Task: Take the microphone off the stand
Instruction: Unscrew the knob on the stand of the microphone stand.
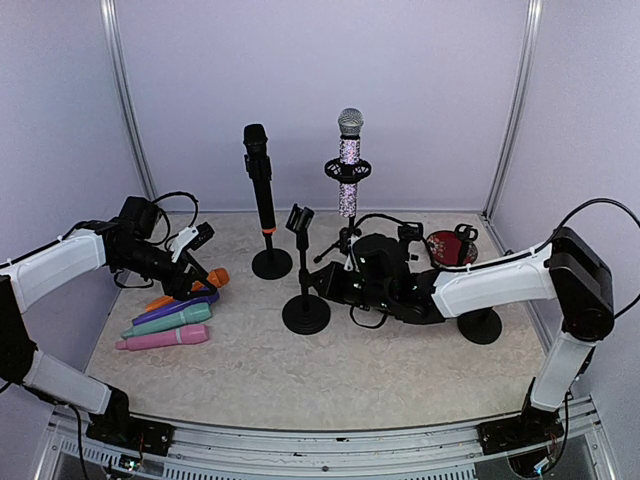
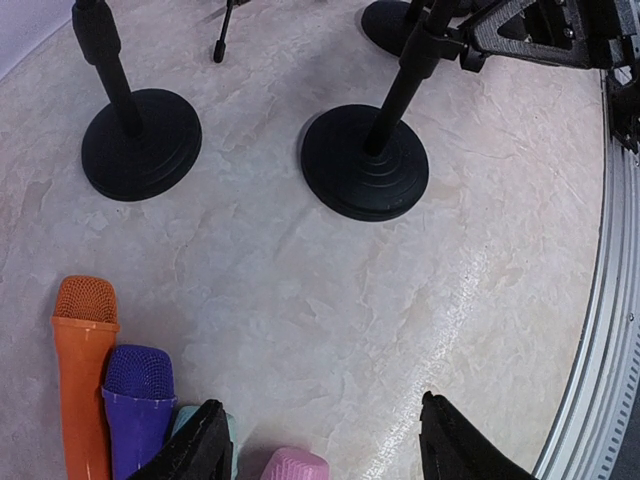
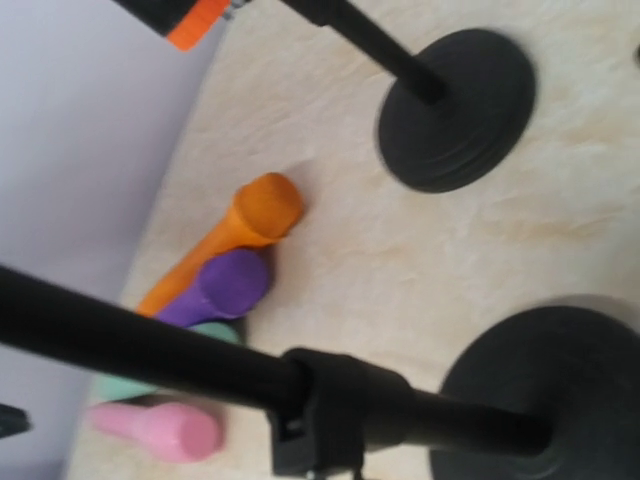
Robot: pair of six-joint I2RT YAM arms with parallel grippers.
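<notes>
1. The right gripper [image 1: 318, 283] is closed on the pole of the empty stand [image 1: 303, 262] in the middle of the table [image 1: 300, 390]. It grips low down, near the pole's collar. The left wrist view shows its fingers meeting the pole from the right.
2. This stand's clip at the top holds no microphone.
3. The black microphone [image 1: 259, 175] stands upright in its own stand [image 1: 271, 264]. It is just to the left of the gripped stand and farther back, apart from both grippers.
4. The sparkly microphone [image 1: 349, 160] sits upright in a ring mount on a tripod [image 1: 345, 238] at the far middle. It is behind the right gripper and well above it.
5. The left gripper [image 1: 197, 283] hovers at the left side with its jaws apart and nothing between them. Only table and the head of the pink microphone lying below show between its fingers [image 2: 195, 450].
6. Four microphones lie side by side on the table under and beside the left gripper. From far to near they are the orange microphone [image 2: 82, 370], the purple microphone [image 2: 138, 400], the teal microphone [image 1: 170, 320] and the pink microphone [image 1: 160, 338].
7. The round base of the empty stand lies between the right gripper and these lying microphones.
8. A red round object [image 1: 450, 247] sits at the far right behind the right arm.
9. A spare black base [image 1: 481, 325] rests at the right, partly hidden by that arm.
</notes>
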